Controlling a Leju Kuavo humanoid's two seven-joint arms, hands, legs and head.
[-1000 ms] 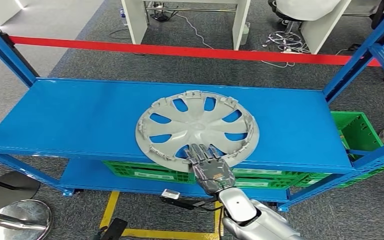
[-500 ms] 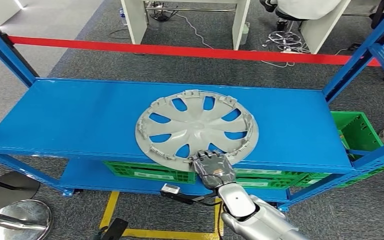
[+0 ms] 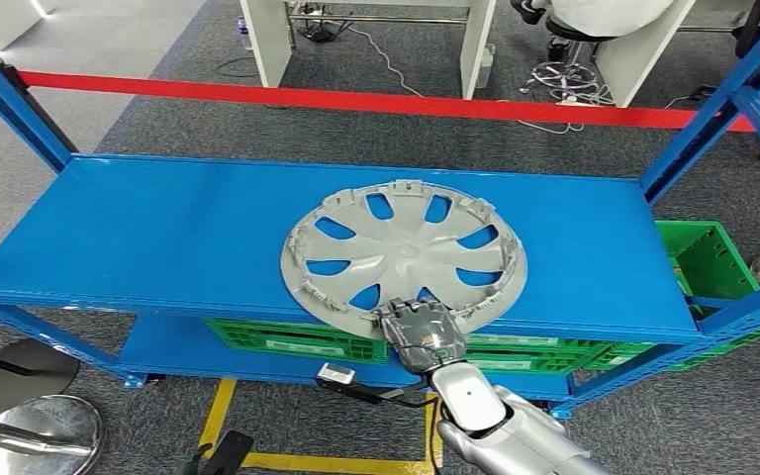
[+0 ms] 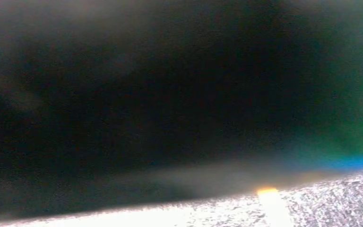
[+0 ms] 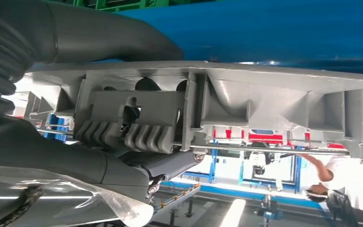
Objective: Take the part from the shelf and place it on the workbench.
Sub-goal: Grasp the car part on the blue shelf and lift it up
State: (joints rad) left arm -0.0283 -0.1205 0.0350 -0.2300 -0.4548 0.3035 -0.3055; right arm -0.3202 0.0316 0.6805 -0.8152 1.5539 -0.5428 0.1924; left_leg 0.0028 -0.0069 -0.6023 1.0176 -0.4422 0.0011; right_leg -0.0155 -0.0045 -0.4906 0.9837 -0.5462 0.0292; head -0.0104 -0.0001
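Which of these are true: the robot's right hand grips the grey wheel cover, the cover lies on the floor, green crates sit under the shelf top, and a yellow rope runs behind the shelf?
1. The right hand grips the wheel cover at its near rim. True.
2. The cover lies on the floor. False: it is on the blue shelf.
3. Green crates sit on the lower level. True.
4. A yellow rope runs behind. False: the barrier strip is red.

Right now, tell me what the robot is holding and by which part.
The right hand grips the grey wheel cover by its near rim, at the front edge of the blue shelf, thumb and fingers on opposite faces.
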